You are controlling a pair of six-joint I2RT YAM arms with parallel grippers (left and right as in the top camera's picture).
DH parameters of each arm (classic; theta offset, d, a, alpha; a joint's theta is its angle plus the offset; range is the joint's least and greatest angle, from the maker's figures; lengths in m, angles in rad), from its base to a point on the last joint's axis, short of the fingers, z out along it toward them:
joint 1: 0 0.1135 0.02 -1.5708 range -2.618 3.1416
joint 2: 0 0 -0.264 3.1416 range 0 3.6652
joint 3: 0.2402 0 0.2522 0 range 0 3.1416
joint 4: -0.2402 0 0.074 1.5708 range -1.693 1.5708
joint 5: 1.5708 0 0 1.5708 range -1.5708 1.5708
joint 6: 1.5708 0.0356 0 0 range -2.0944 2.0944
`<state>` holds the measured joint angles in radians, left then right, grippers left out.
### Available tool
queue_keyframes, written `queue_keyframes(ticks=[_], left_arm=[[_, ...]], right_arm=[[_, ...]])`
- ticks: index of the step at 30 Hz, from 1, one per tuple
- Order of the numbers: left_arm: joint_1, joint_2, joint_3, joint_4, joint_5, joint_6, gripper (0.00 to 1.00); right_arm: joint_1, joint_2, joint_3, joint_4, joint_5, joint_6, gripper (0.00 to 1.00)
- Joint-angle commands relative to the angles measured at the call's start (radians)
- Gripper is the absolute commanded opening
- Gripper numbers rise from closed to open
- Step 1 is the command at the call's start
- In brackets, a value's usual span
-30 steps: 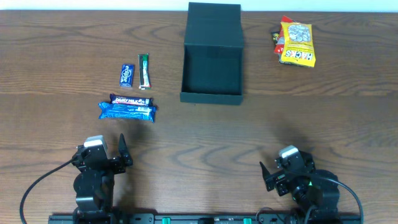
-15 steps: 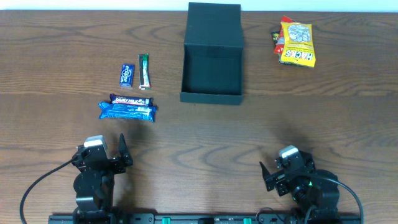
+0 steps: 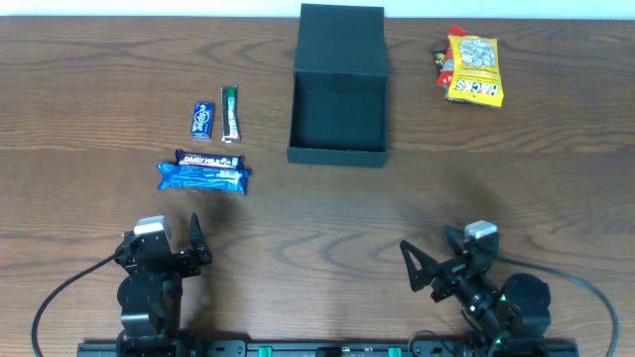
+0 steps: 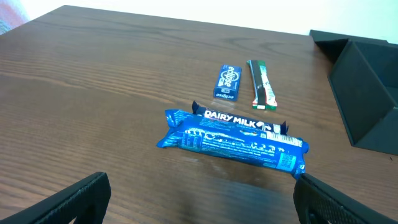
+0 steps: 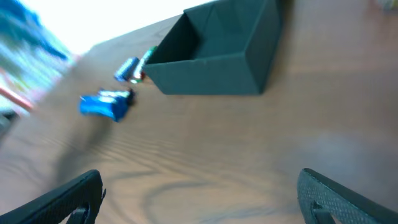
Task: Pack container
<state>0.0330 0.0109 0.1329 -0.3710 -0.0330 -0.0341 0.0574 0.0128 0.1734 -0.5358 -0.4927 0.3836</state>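
Observation:
The dark teal-green container (image 3: 337, 99) stands open at the far middle of the table, its flap lid folded back; it also shows in the right wrist view (image 5: 214, 53) and at the right edge of the left wrist view (image 4: 367, 93). My left gripper (image 3: 193, 241) is open and empty at the near left, short of the blue Dairy Milk bar (image 4: 233, 138). My right gripper (image 3: 434, 260) is open and empty at the near right, turned toward the container.
A blue Dairy Milk bar (image 3: 202, 174), a small blue packet (image 3: 202, 120) and a green stick packet (image 3: 230, 114) lie left of the container. A yellow snack bag (image 3: 472, 67) lies at the far right.
My right arm has swung to the left, and its wrist view is blurred by motion. The left arm and the objects have not moved.

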Motion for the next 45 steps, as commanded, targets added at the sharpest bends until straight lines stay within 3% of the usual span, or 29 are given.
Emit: queue_keyframes(ticks=[1, 7, 13, 19, 25, 33, 40, 45], left_arm=[[0.005, -0.006, -0.020, -0.007, 0.000, -0.015, 0.95], [0.005, -0.006, -0.020, -0.007, 0.000, -0.014, 0.95], [0.005, -0.006, -0.020, -0.007, 0.000, -0.014, 0.95], [0.005, -0.006, -0.020, -0.007, 0.000, -0.014, 0.95], [0.005, -0.006, -0.020, -0.007, 0.000, -0.015, 0.95], [0.005, -0.006, -0.020, -0.007, 0.000, -0.014, 0.95], [0.005, -0.006, -0.020, -0.007, 0.000, -0.015, 0.95], [0.005, -0.006, -0.020, -0.007, 0.000, -0.014, 0.95]], right_arm=[[-0.004, -0.007, -0.002, -0.017, -0.040, 0.317, 0.99], [-0.004, -0.007, -0.002, 0.018, 0.067, 0.497, 0.99], [-0.004, 0.054, 0.003, 0.281, 0.027, 0.452, 0.99], [-0.004, 0.377, 0.126, 0.402, 0.029, 0.302, 0.99], [-0.004, 0.824, 0.394, 0.409, 0.047, 0.087, 0.99], [0.041, 1.403, 0.905, 0.209, 0.138, -0.062, 0.99], [0.143, 1.729, 1.280, -0.050, 0.385, -0.112, 0.99], [0.188, 1.907, 1.423, -0.147, 0.440, -0.124, 0.96]])
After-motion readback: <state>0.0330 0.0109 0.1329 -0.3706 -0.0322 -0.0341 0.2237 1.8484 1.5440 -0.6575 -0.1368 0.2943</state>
